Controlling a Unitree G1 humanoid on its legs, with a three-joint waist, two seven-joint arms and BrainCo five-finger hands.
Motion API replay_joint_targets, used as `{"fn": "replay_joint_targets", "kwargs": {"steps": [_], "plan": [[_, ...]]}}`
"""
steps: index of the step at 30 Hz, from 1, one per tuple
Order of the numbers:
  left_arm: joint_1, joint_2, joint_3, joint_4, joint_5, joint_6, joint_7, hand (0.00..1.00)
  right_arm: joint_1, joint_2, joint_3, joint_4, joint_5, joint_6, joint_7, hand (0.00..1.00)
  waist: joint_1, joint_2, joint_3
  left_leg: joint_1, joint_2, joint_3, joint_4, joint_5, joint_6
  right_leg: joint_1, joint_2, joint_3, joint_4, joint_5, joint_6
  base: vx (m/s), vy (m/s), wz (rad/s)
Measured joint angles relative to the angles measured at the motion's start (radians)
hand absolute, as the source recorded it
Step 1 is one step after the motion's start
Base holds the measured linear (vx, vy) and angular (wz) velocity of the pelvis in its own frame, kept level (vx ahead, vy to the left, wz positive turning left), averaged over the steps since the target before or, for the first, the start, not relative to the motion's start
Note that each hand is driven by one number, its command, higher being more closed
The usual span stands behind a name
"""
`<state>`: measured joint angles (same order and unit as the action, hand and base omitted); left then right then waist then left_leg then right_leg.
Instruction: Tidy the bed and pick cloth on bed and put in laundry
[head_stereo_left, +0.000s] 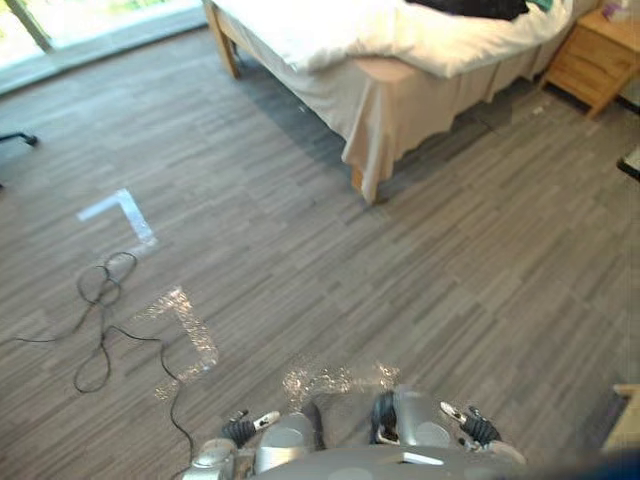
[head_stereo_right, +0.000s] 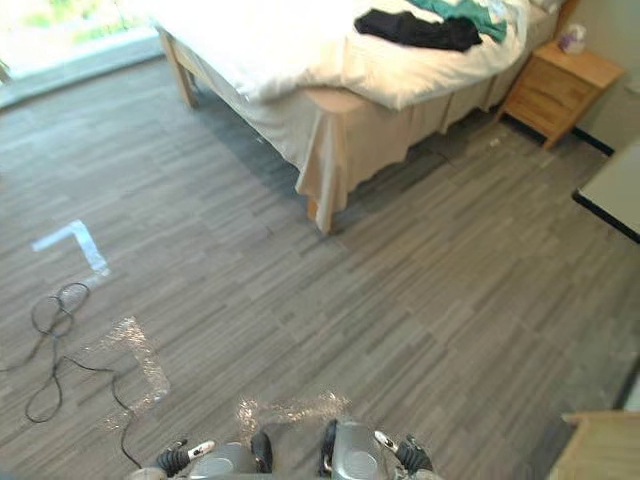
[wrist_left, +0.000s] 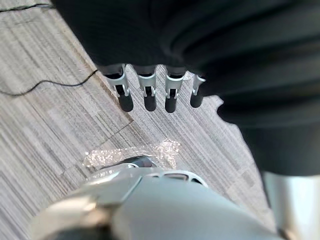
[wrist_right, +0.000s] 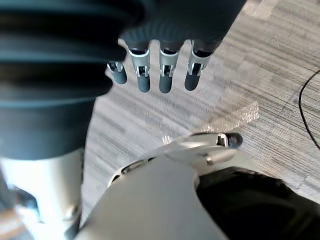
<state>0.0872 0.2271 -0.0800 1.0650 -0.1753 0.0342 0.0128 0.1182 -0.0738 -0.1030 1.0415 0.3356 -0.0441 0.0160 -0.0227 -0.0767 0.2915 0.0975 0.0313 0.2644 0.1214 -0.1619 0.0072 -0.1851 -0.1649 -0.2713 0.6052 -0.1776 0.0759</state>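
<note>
Where the arms hang low over the floor (head_stereo_right: 400, 300), the left hand (wrist_left: 148, 92) shows its fingers straight and side by side in its wrist view, pointing down at the grey planks with nothing between them. The right hand (wrist_right: 150, 75) looks the same in its own view, with relaxed, straight fingers that hold nothing.

Just ahead on the floor lie strips of shiny clear tape (head_stereo_right: 140, 360), and further out to the left is a pale blue tape corner (head_stereo_right: 75, 245). At the near right edge a light wooden corner (head_stereo_right: 600, 445) juts in; I cannot tell whether it is a box or a piece of furniture, nor what it holds. Further along the right side is the edge of a pale table (head_stereo_right: 615, 195) with a dark rim.

Beyond the open floor stands the bed (head_stereo_right: 330, 150), with a beige skirt hanging at its near corner and a rumpled white duvet (head_stereo_right: 300, 40) on top. On the far part of the duvet lies a black cloth (head_stereo_right: 415, 30) in a loose heap, with a teal cloth (head_stereo_right: 465, 12) touching it just behind. Both are well apart from the hands.

To the right of the bed stands a wooden nightstand (head_stereo_right: 555, 85) with its drawer front closed, and a small pale object (head_stereo_right: 572, 38) stands on top.
</note>
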Motion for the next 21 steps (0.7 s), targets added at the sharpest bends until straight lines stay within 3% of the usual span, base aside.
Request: {"fn": "replay_joint_targets", "kwargs": {"steps": [2, 4, 8, 9, 10, 11, 13, 14, 16, 17, 18, 19, 21], "plan": [[-0.009, -0.005, -0.012, 0.000, 0.001, 0.012, 0.008, 0.00, 0.008, -0.006, -0.017, 0.005, 0.044, 0.010, 0.007, 0.00, -0.022, 0.023, 0.020, 0.052, 0.015, -0.013, -0.032, -0.001, -0.006, -0.006, 0.011, -0.012, 0.043, -0.021, -0.018, 0.12, -0.040, -0.03], [-0.023, -0.014, -0.027, 0.001, 0.004, 0.026, 0.012, 0.00, 0.017, -0.009, -0.037, 0.004, 0.075, 0.025, 0.020, 0.00, -0.027, 0.048, 0.033, 0.082, 0.056, -0.006, -0.032, -0.033, -0.023, -0.018, 0.041, -0.019, -0.047, -0.049, -0.036, 0.15, -0.069, -0.12], [-0.015, -0.012, -0.024, 0.001, 0.016, 0.024, 0.013, 0.00, 0.080, 0.005, -0.040, -0.015, 0.086, 0.039, 0.019, 0.00, -0.029, 0.046, 0.033, 0.140, 0.112, 0.027, -0.002, -0.096, -0.087, -0.073, 0.023, -0.016, -0.265, 0.070, -0.028, 0.31, -0.214, -0.13], [-0.008, -0.017, -0.017, 0.000, 0.037, 0.020, 0.011, 0.00, 0.122, 0.019, -0.039, -0.025, 0.079, 0.045, 0.021, 0.00, -0.029, 0.041, 0.027, 0.185, 0.127, 0.047, 0.024, -0.137, -0.128, -0.068, 0.007, -0.026, -0.251, 0.159, -0.064, 0.44, -0.322, -0.25], [-0.001, -0.027, -0.017, 0.001, 0.043, 0.019, 0.010, 0.00, 0.130, 0.015, -0.050, -0.026, 0.081, 0.048, 0.024, 0.00, -0.029, 0.054, 0.024, 0.204, 0.146, 0.059, 0.028, -0.143, -0.142, -0.072, 0.018, -0.036, -0.211, 0.142, -0.102, 0.48, -0.312, -0.23], [0.002, -0.041, -0.018, -0.001, 0.050, 0.016, 0.006, 0.00, 0.135, 0.002, -0.054, -0.032, 0.079, 0.049, 0.026, 0.00, -0.039, 0.085, 0.011, 0.209, 0.168, 0.077, 0.030, -0.141, -0.157, -0.087, 0.035, -0.046, -0.166, 0.094, -0.111, 0.46, -0.272, -0.13], [0.001, -0.046, -0.014, -0.002, 0.073, -0.001, -0.007, 0.00, 0.131, -0.002, -0.061, -0.042, 0.042, 0.058, 0.017, 0.00, -0.061, 0.091, 0.006, 0.218, 0.192, 0.113, 0.068, -0.094, -0.166, -0.099, 0.047, -0.049, -0.100, 0.015, -0.130, 0.43, -0.288, -0.11], [0.008, -0.060, 0.027, -0.006, 0.087, -0.003, -0.011, 0.00, 0.130, -0.003, -0.082, -0.049, 0.018, 0.068, 0.014, 0.00, -0.068, 0.100, 0.000, 0.196, 0.227, 0.105, 0.164, -0.074, -0.165, -0.075, 0.069, -0.051, -0.097, -0.023, -0.137, 0.41, -0.320, -0.17], [0.031, -0.089, 0.098, -0.032, 0.087, -0.014, -0.012, 0.00, 0.131, -0.017, -0.088, -0.054, -0.033, 0.086, -0.001, 0.00, -0.066, 0.121, -0.015, 0.099, 0.307, 0.043, 0.434, -0.013, -0.123, -0.011, 0.122, -0.051, -0.135, -0.056, -0.149, 0.40, -0.288, -0.22], [0.050, -0.105, 0.128, -0.045, 0.085, -0.040, -0.007, 0.00, 0.126, -0.030, -0.087, -0.053, -0.075, 0.085, -0.003, 0.00, -0.066, 0.134, -0.026, -0.009, 0.346, -0.037, 0.659, 0.022, -0.111, 0.033, 0.163, -0.044, -0.182, -0.065, -0.153, 0.42, -0.204, -0.26], [0.063, -0.114, 0.132, -0.054, 0.083, -0.063, -0.001, 0.00, 0.110, -0.043, -0.085, -0.044, -0.116, 0.083, -0.013, 0.00, -0.058, 0.155, -0.039, -0.105, 0.353, -0.092, 0.848, 0.010, -0.119, 0.086, 0.194, -0.038, -0.238, -0.070, -0.162, 0.43, -0.169, -0.22], [0.065, -0.121, 0.131, -0.056, 0.083, -0.068, 0.000, 0.00, 0.095, -0.050, -0.083, -0.036, -0.134, 0.083, -0.020, 0.00, -0.054, 0.159, -0.043, -0.143, 0.344, -0.109, 0.909, 0.000, -0.120, 0.117, 0.203, -0.033, -0.267, -0.069, -0.163, 0.44, -0.110, -0.21], [0.067, -0.122, 0.133, -0.076, 0.076, -0.100, 0.020, 0.00, 0.074, -0.066, -0.076, -0.003, -0.223, 0.094, -0.022, 0.00, -0.015, 0.142, -0.050, -0.264, 0.254, -0.118, 0.978, -0.054, -0.112, 0.239, 0.217, 0.010, -0.384, -0.054, -0.170, 0.48, -0.089, -0.29]]}}
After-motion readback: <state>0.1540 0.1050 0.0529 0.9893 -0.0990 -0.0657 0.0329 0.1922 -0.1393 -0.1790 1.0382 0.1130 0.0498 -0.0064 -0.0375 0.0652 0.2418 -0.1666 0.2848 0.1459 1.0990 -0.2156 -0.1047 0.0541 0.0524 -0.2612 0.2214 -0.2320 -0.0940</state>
